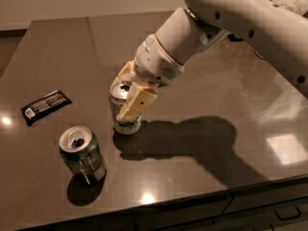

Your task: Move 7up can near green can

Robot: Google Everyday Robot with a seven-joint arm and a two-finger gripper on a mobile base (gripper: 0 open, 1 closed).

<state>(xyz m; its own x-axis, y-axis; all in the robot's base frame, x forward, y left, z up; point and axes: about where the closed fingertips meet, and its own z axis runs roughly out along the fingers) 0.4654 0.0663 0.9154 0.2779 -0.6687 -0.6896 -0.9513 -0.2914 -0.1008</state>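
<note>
The tool [123,98] of the white robot arm [226,18] is low over the middle of the dark brown glossy tabletop [202,81]. Its two cream-coloured fingers [137,102] are clamped on the small white 7up can with green lettering and silver top [126,125], one finger on the front side of the can and the other one behind it. The can is upright, and its bottom is at the tabletop or very close to it; I cannot tell if it really touches. Its open top is visible between the fingers.

The dark green soda can with silver top [83,154] stands upright near the front edge of the tabletop, to the lower left of the 7up can. The two cans are near each other but apart. A flat black wrapped bar [45,106] lies on the tabletop at the left, apart from both cans. The arm puts a wide shadow on the tabletop to the right of the 7up can.
</note>
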